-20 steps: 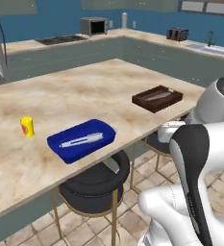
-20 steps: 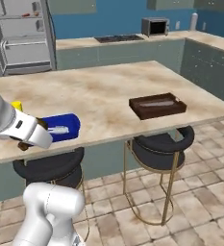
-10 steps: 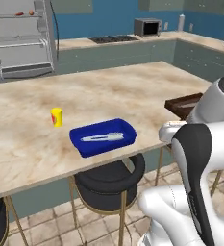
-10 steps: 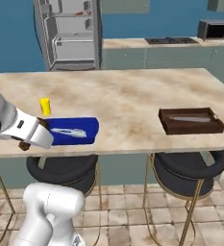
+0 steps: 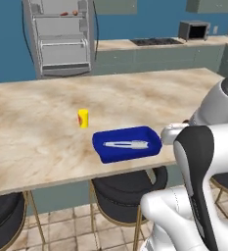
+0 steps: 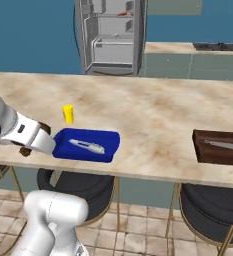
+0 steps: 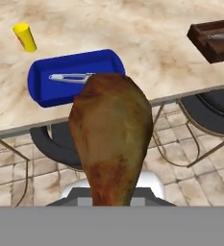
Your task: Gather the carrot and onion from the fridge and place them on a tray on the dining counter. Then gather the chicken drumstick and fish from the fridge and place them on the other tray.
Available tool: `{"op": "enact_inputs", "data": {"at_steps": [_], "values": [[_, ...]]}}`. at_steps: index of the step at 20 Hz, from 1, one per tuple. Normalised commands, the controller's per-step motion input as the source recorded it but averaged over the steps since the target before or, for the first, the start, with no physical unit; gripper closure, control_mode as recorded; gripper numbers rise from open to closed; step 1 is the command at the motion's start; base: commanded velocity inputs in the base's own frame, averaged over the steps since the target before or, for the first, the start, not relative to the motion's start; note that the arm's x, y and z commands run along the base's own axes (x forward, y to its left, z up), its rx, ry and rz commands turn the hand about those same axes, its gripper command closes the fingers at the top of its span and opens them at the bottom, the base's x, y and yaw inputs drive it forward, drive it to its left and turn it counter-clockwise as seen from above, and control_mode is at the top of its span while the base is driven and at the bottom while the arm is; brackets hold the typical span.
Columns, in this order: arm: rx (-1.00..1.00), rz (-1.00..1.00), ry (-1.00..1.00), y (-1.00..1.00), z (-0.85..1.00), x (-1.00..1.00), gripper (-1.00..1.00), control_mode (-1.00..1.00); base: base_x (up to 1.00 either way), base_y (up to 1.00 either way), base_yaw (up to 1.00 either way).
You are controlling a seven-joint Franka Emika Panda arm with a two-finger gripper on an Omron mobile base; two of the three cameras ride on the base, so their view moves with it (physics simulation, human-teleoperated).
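A brown chicken drumstick [image 7: 111, 139] fills the middle of the hand view, and my gripper [image 6: 33, 140] is shut on it, so the fingertips are hidden behind the meat. The drumstick [image 6: 44, 129] hangs just off the counter's near edge, in front of the blue tray [image 6: 88, 145]. That blue tray [image 5: 127, 144] [image 7: 70, 77] holds a slim silvery thing that I cannot name. The brown tray [image 6: 220, 147] [image 7: 214, 41] sits farther right with a similar grey thing. Small red and orange items rest on the open fridge's [image 5: 61, 39] top shelf, too small to tell as carrot or onion.
A yellow cylinder [image 5: 83, 118] [image 6: 67, 113] stands on the counter [image 6: 153, 110] behind the blue tray. Round black stools [image 6: 210, 210] sit under the counter's near edge. The fridge [image 6: 110, 35] stands open beyond the counter, with a back counter and microwave [image 5: 193, 30] to its right.
The whole picture has shifted, so the base has moved: the open fridge has come into the middle and the trays slid right. The gripper stays shut on the drumstick.
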Motion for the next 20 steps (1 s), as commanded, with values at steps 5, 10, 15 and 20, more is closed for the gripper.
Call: {"op": "enact_inputs", "data": {"at_steps": [5,10,15,20], "values": [[0.04,0.11,0.0,-0.06,0.0,0.39,1.0,-1.0,0.49,-0.08,0.18],[0.07,0.24,0.0,-0.07,-0.04,1.0,1.0,-1.0,0.0,0.0,0.0],[0.01,0.18,0.0,0.0,-0.37,0.77,1.0,-1.0,0.0,0.0,0.0],[-0.03,0.01,0.05,0.01,-0.28,0.3,1.0,-1.0,0.0,0.0,0.0]]}}
